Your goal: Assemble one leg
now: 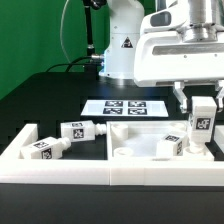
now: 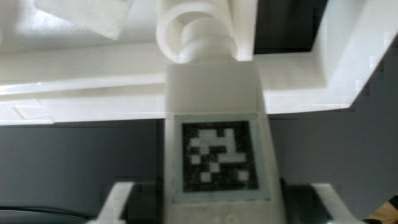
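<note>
My gripper (image 1: 203, 104) is shut on a white leg (image 1: 203, 119) and holds it upright over the right end of the wide white panel (image 1: 140, 160). In the wrist view the leg (image 2: 217, 120) runs from between my gripper's fingertips (image 2: 217, 206), tag facing the camera. Its round stub (image 2: 199, 35) points at the panel (image 2: 302, 75); whether the stub touches the panel cannot be told. Another leg (image 1: 170, 144) lies on the panel just to the exterior view's left of the held one.
Two more legs (image 1: 80, 130) (image 1: 45, 148) lie at the exterior view's left, behind a white rim (image 1: 30, 165). The marker board (image 1: 125, 107) lies flat on the black table behind the panel. The robot base (image 1: 122, 45) stands at the back.
</note>
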You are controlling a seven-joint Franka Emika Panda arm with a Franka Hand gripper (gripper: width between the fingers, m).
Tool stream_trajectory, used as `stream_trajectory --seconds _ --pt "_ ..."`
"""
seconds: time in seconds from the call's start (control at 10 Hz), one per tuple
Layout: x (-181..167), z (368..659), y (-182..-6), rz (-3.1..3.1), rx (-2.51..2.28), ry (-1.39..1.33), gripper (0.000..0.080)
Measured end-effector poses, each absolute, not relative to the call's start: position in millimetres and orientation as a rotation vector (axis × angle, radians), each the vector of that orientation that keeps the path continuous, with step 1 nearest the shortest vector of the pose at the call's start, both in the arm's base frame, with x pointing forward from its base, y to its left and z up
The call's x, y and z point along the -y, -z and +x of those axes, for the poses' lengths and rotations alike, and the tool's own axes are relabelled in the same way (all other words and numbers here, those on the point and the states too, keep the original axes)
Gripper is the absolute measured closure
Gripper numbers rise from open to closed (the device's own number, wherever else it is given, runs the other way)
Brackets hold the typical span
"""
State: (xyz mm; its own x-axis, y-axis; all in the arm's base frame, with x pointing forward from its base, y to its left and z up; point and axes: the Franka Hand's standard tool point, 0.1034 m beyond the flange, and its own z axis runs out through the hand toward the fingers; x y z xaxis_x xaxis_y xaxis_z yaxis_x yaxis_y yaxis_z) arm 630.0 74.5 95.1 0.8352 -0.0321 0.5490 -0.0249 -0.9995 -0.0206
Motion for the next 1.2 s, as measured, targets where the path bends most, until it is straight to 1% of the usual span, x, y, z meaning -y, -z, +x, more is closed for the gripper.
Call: stream_trajectory --seconds 0.1,1.2 --pt "-73.7 628.1 -90.7 -3.002 -0.046 0.889 0.0512" --pt "-75.1 626.1 -88.0 -3.004 -0.041 0.886 0.0512"
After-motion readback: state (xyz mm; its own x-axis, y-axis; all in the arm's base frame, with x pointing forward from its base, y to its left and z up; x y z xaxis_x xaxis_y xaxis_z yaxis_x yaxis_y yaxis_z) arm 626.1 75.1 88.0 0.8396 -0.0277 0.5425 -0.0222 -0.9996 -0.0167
